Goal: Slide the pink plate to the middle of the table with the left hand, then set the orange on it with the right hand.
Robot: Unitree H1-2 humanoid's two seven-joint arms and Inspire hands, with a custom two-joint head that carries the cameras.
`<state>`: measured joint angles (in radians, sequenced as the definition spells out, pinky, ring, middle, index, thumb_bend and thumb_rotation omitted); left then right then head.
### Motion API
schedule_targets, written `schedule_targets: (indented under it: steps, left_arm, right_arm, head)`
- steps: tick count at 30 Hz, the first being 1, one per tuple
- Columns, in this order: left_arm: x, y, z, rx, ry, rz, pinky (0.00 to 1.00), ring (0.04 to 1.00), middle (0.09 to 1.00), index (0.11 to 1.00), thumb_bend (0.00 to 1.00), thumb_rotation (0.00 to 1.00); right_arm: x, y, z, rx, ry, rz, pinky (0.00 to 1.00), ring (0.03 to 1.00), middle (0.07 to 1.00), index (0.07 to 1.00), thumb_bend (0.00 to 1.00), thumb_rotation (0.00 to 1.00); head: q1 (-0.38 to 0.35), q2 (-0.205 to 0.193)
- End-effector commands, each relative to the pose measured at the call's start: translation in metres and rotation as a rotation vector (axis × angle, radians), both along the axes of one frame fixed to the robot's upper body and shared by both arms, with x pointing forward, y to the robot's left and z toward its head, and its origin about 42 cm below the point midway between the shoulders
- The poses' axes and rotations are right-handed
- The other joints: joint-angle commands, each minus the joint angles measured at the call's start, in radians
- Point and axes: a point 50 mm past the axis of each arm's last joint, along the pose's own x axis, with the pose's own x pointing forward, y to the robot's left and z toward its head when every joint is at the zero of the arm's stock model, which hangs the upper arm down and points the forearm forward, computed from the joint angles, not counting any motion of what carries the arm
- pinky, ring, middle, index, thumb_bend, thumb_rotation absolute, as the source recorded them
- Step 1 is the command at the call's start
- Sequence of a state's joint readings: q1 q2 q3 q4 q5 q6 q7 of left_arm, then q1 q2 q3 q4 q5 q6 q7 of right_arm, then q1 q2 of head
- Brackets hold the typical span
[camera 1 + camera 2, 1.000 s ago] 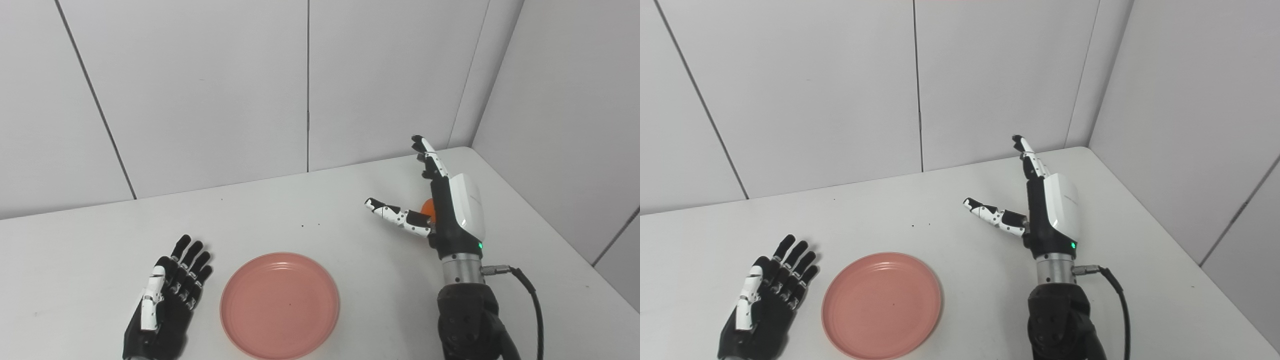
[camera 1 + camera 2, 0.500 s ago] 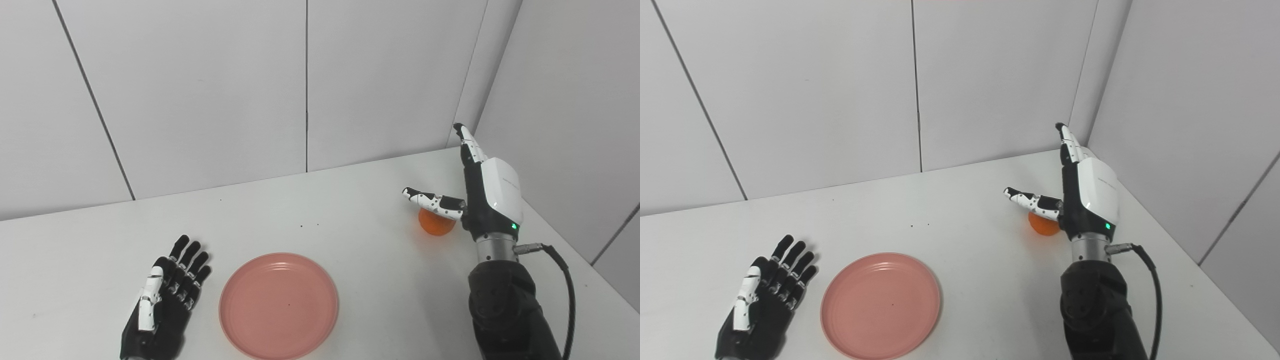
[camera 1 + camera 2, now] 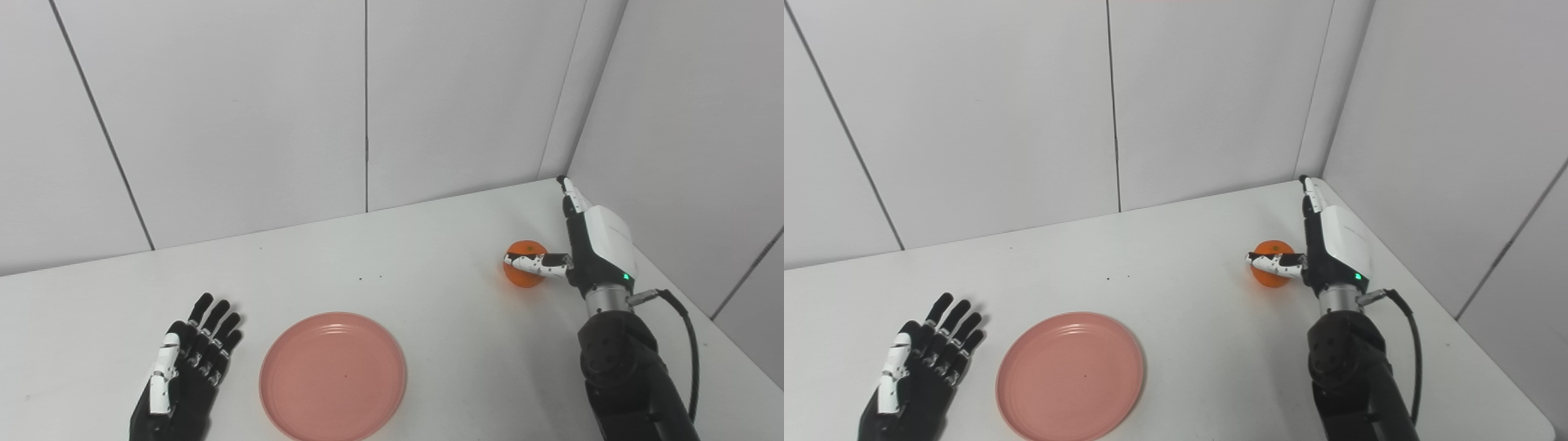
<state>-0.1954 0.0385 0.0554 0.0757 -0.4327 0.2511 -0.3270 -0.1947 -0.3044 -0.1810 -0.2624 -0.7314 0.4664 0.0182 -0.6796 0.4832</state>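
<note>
The pink plate (image 3: 332, 375) lies flat near the table's front edge, left of centre. My left hand (image 3: 184, 373) rests palm-up on the table just left of the plate, fingers spread, open and holding nothing. The orange (image 3: 523, 271) sits on the table at the right. My right hand (image 3: 591, 245) stands edge-up immediately right of the orange, open, fingers pointing toward the back corner. Its thumb crosses the orange's front side; I cannot tell whether the palm touches it.
White wall panels close off the back of the white table (image 3: 392, 269), and a side wall runs along its right edge close behind my right hand. A black cable (image 3: 686, 343) loops from my right wrist. A few dark specks lie mid-table.
My right hand has swung right and come down beside the orange, which now shows for the most part. The camera has shifted a little. Plate and left hand stay where they were on the table.
</note>
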Motion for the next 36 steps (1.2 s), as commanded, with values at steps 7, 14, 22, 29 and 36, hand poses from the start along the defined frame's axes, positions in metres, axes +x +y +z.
schedule_targets:
  steps: [7,14,22,29,36]
  left_arm:
    - [-0.012,0.013,-0.021,0.04,0.149,0.031,0.99,0.955,0.965,0.961,0.3,1.0]
    - [-0.013,0.013,-0.017,0.049,0.145,0.032,0.98,0.952,0.964,0.96,0.29,1.0]
    - [-0.014,0.014,-0.015,0.041,0.146,0.032,0.98,0.954,0.966,0.961,0.28,1.0]
    - [-0.014,0.014,-0.013,0.045,0.149,0.036,0.97,0.949,0.958,0.956,0.28,1.0]
    - [-0.015,0.014,-0.011,0.049,0.145,0.035,0.98,0.952,0.963,0.96,0.27,1.0]
  right_arm:
    - [0.014,-0.012,0.012,-0.001,-0.032,-0.036,0.77,0.888,0.93,0.942,1.0,0.25]
    - [0.023,-0.015,0.006,0.028,0.006,-0.028,0.77,0.88,0.924,0.943,1.0,0.27]
    - [0.034,-0.018,-0.002,0.035,0.067,-0.026,0.75,0.874,0.928,0.939,1.0,0.32]
    - [0.041,-0.015,-0.004,0.042,0.1,-0.01,0.73,0.864,0.926,0.939,1.0,0.34]
    - [0.046,-0.013,-0.007,0.055,0.121,0.001,0.75,0.876,0.926,0.934,1.0,0.35]
  head:
    - [-0.001,0.01]
    - [0.003,0.021]
    - [0.009,0.031]
    - [0.011,0.038]
    - [0.013,0.045]
